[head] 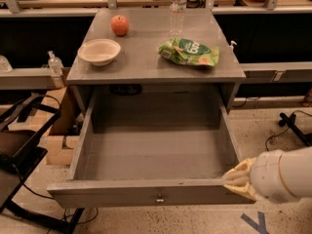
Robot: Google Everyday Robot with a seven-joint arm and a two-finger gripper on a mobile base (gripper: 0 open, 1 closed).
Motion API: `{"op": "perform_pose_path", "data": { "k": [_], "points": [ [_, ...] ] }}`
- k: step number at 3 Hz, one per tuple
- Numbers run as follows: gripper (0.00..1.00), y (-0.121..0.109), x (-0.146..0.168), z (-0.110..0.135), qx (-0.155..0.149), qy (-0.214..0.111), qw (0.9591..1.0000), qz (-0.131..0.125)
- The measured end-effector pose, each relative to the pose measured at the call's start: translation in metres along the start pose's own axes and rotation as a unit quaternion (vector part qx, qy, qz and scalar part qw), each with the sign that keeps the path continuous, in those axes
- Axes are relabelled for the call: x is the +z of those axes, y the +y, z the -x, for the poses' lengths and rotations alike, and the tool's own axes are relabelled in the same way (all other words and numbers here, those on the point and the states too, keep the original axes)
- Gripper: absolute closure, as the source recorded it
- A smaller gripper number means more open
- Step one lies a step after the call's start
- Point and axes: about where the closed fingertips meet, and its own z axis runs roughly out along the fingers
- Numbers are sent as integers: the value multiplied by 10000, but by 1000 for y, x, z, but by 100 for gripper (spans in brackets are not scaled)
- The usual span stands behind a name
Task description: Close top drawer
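Top drawer pulled fully open. My end effector at its front right corner; grip state: cannot tell.

A: What is carried by the table?
B: An apple and a bottle are set at the back, a bowl left, a bag right.
A: And the gripper?
B: It is seen low, at the right front corner of the drawer.

Single camera looks down from in front onto top drawer; gripper lower right.
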Motion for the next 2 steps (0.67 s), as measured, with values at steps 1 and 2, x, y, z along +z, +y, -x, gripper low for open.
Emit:
{"op": "perform_pose_path", "data": {
  "k": [1, 2],
  "points": [
    [96, 27, 28, -26, 69, -23, 10000, -52],
    [100, 45, 56, -37, 112, -115, 9999, 4]
  ]
}}
